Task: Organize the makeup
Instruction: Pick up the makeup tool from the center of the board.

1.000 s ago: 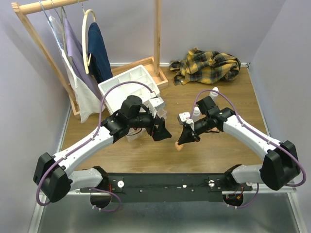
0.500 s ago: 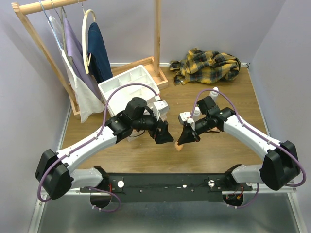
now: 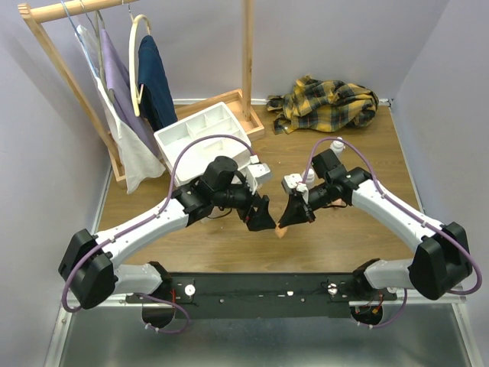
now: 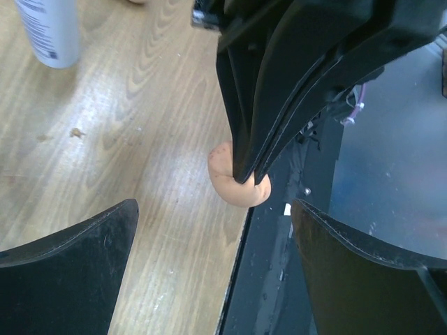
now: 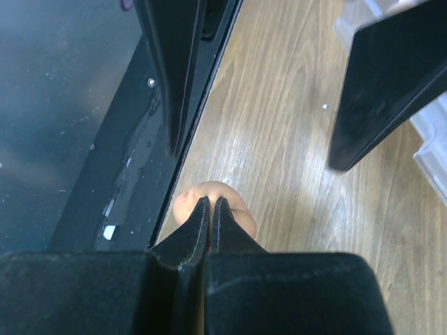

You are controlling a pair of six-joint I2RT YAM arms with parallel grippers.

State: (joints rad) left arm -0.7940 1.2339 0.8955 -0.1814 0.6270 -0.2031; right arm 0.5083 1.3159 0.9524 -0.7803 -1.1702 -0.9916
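My right gripper is shut on a peach egg-shaped sponge and pinches its edge between the fingertips, well above the wooden table. In the right wrist view the sponge bulges out on both sides of the closed gripper. My left gripper stands wide open just left of it, facing the sponge, which lies ahead of the open gripper and apart from it. One white capped bottle stands behind the right wrist, another farther back.
A white drawer unit sits at the back left beside a wooden clothes rack with hanging garments. A yellow plaid cloth lies at the back right. The black base bar runs along the table's front edge.
My left arm has shifted slightly right, keeping its open gripper close to the sponge. The right gripper has stayed almost in place, still clamped on the sponge.
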